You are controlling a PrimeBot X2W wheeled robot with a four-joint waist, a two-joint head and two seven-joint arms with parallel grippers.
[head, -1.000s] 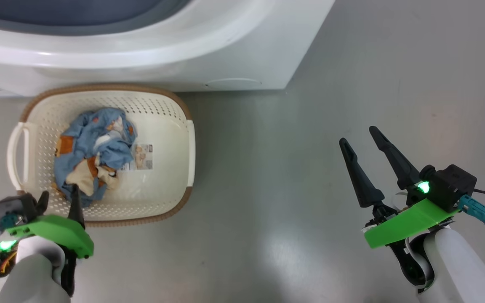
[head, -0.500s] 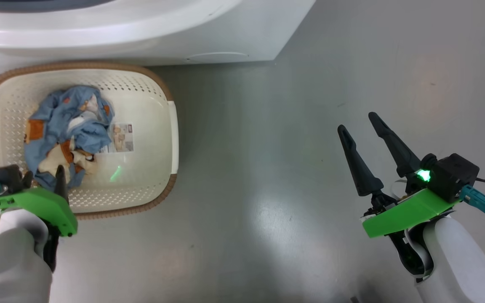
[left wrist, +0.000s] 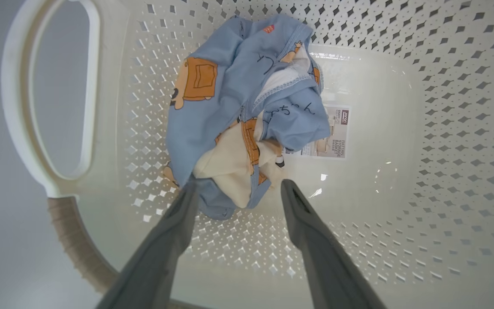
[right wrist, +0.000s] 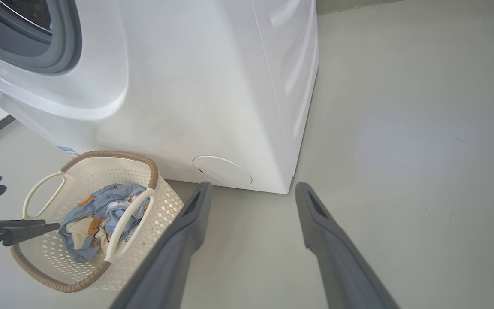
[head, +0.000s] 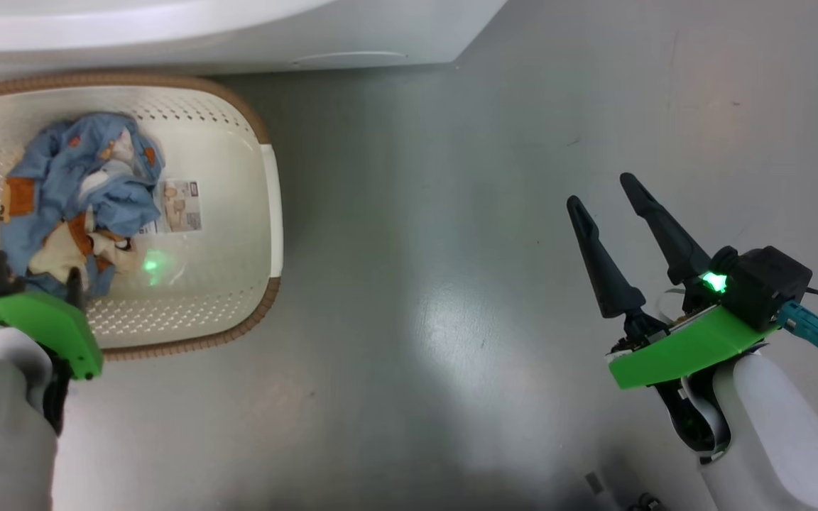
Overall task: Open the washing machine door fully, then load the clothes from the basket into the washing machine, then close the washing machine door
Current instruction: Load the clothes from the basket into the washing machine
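The cream basket stands on the floor against the white washing machine. The clothes, light blue with orange bears and some cream cloth, lie bunched in its left half. My left gripper hangs open inside the basket, one tip on each side of the near edge of the clothes. My right gripper is open over bare floor, far right of the basket. The right wrist view shows the machine with its grey gasket, the basket and my left gripper. The washing machine door is out of view.
Grey floor stretches between the basket and my right arm. A paper label lies on the basket's bottom beside the clothes. The machine's round service flap sits low on its front, near its right corner.
The head camera has shifted, so the basket and machine slid up and to the left in its picture. Both grippers stay open, and the left one remains over the near part of the basket.
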